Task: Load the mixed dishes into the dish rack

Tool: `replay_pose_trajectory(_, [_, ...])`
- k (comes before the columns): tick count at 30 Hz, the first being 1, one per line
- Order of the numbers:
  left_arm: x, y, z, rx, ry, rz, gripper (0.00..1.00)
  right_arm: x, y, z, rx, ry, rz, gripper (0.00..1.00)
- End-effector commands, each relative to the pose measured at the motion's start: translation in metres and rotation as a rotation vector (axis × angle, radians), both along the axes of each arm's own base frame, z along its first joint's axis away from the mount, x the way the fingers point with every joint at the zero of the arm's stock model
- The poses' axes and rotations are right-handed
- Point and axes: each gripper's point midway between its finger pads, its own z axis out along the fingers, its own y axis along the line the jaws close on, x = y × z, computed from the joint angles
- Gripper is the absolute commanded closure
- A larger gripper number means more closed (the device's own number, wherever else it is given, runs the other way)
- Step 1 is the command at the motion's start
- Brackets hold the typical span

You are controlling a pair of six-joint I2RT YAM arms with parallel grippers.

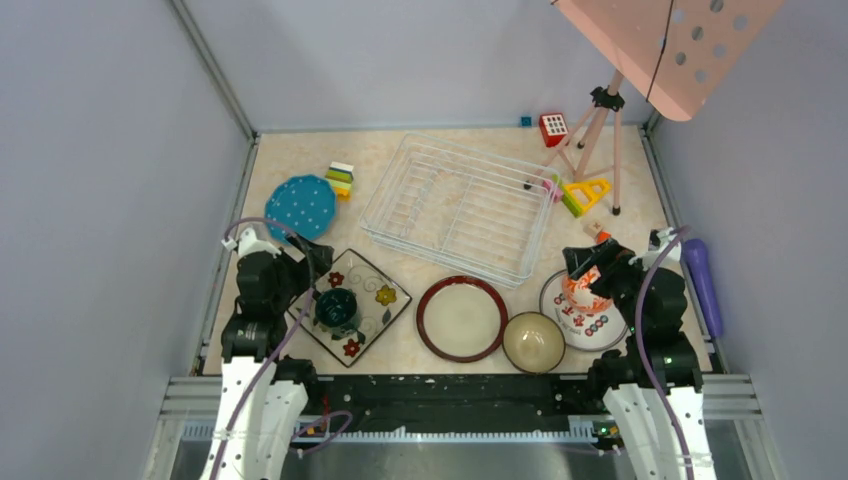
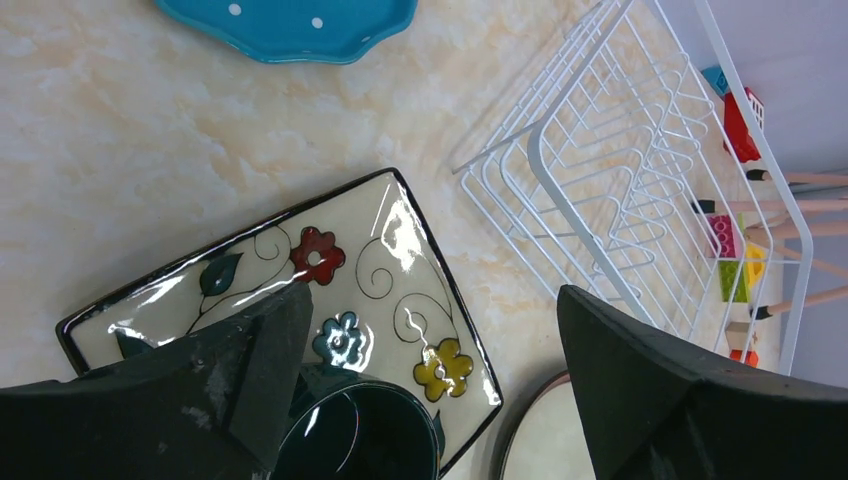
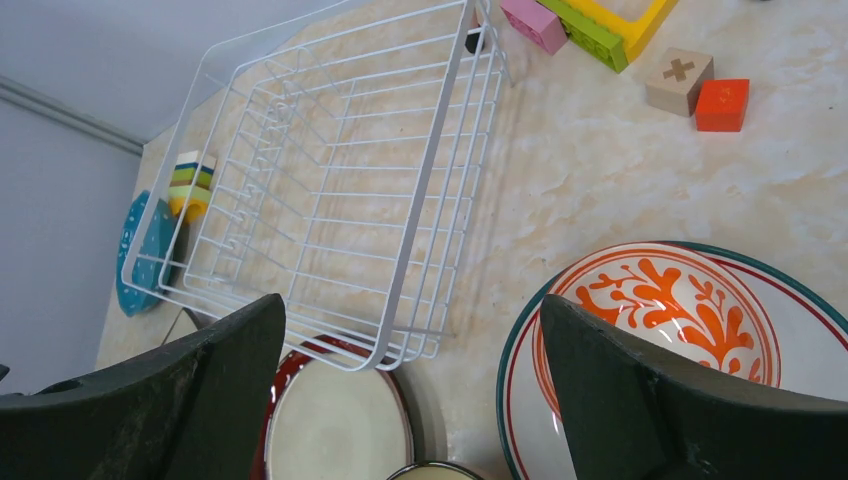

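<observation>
Left jaws spread wide above the mug (image 1: 337, 308) on the square plate (image 1: 378, 292). Right jaws spread over the red-white bowl (image 3: 660, 300). Rack (image 1: 455, 205) sits mid-counter (image 1: 295, 152), behind the plates.

Upper right of the overhead view: pink perforated stand (image 1: 670, 45), tilted, on a pale tripod (image 1: 598, 135), feet down on the marbled beige tabletop (image 1: 300, 150). Just left of the tripod, by the back wall: red cube (image 1: 553, 127) with a white gridded face, small blue block (image 1: 526, 121) near it. Among the tripod's feet: yellow triangular frame (image 1: 588, 188), green brick (image 1: 571, 205) against it, pink brick (image 1: 552, 186) alongside. Upper centre-left: striped stack of layered blocks (image 1: 341, 180). Right edge, mid-height: purple cylinder (image 1: 703, 278), lying lengthwise. Upper right of the right wrist view: beige cube (image 3: 679, 80) marked with a cross, orange cube (image 3: 722, 104) just beside it.
</observation>
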Motion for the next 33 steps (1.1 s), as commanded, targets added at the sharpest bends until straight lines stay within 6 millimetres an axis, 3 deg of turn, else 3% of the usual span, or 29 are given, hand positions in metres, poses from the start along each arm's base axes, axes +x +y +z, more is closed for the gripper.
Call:
replay_pose_trajectory(1, [0.004,0.007,0.007,0.011,-0.036,0.039,0.02,0.005,0.000,0.009,-0.004,-0.037,0.002,0.04])
replay_pose_trajectory(8, [0.009,0.007,0.008,-0.004,-0.010,0.052,0.02,0.006,0.002,0.010,-0.009,-0.041,0.014,0.04])
replay_pose_trajectory(15, [0.024,0.054,0.012,0.002,0.109,0.348,0.02,0.009,0.005,0.012,-0.009,-0.032,0.032,0.04])
replay_pose_trajectory(21, [0.063,0.074,0.013,-0.111,0.113,0.438,0.06,0.011,0.011,0.013,-0.007,-0.021,0.071,0.04])
replay_pose_trajectory(27, [0.093,0.104,-0.022,-0.250,0.222,0.567,0.11,0.009,0.014,0.014,0.000,-0.006,0.090,0.04])
replay_pose_trajectory(33, [0.108,0.123,-0.057,-0.331,0.305,0.646,0.19,0.009,0.015,0.012,0.005,0.001,0.094,0.04])
